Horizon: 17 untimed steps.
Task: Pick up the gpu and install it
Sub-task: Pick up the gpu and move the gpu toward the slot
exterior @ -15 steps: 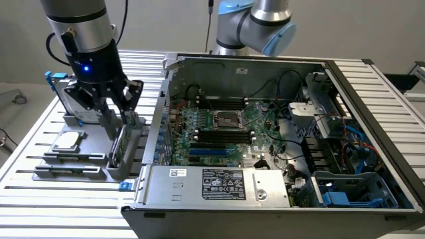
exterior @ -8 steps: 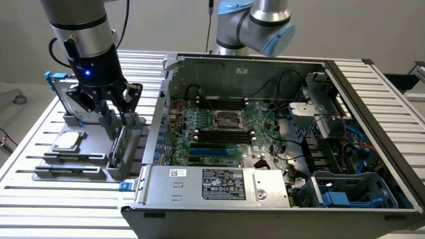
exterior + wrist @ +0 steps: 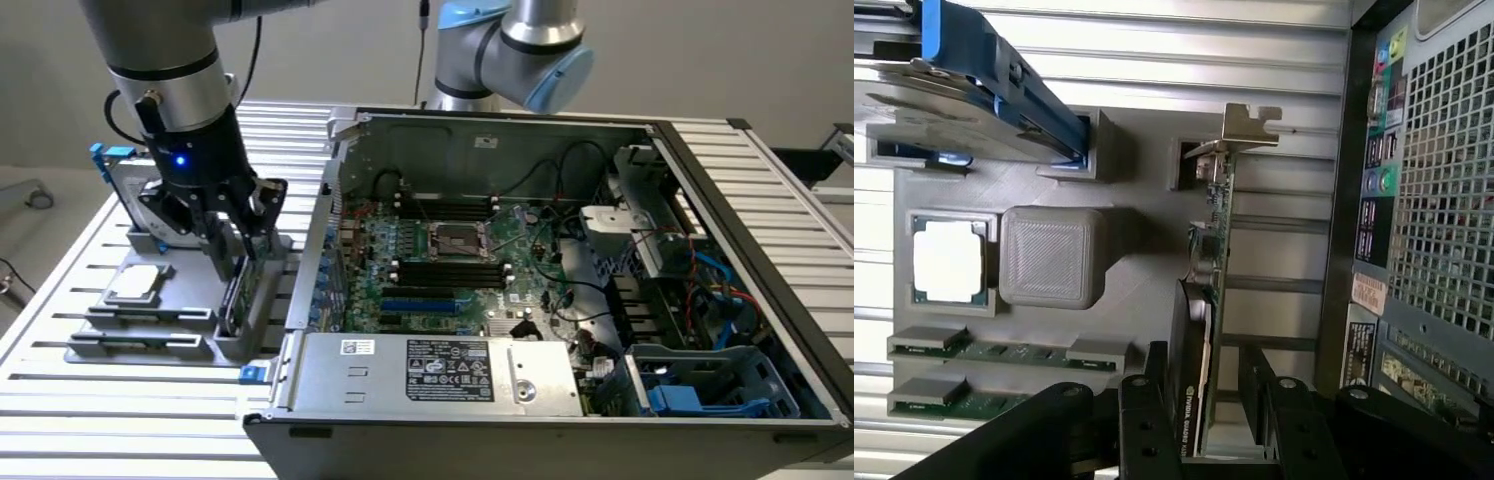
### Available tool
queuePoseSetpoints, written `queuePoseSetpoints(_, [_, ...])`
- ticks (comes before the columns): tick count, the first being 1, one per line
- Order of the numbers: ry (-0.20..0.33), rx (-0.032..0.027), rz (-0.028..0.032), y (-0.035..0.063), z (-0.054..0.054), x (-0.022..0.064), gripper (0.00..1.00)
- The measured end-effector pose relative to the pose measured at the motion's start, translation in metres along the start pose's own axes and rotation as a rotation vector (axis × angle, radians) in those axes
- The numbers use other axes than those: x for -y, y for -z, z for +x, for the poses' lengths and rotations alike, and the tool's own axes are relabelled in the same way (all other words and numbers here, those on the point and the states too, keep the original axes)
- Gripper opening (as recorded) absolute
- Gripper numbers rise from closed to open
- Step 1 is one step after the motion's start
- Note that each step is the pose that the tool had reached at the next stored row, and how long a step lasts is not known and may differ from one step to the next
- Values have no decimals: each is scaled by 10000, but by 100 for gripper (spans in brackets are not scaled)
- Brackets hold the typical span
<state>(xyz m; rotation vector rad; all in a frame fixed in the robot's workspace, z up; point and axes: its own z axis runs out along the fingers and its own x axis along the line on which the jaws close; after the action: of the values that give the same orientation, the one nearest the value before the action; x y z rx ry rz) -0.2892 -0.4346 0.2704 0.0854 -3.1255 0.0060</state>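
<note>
The gpu stands on its edge in a slot of the grey holder. It is a thin green board with a glossy black cover and a silver end bracket. My gripper is open, with one black finger on each side of the card's covered end and a small gap to the card on both sides. In the exterior view my gripper hangs low over the gpu, to the left of the open computer case.
On the same holder lie a silver hard drive with a blue frame, a square processor chip and two memory sticks. The case's motherboard lies exposed. A second arm stands behind the case.
</note>
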Motion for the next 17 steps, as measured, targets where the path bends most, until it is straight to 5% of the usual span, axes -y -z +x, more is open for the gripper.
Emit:
queuePoseSetpoints(13, [-285, -3, -4, -236, 8, -1, 42])
queuePoseSetpoints(17, [-332, -43, -4, -251, 8, -2, 42])
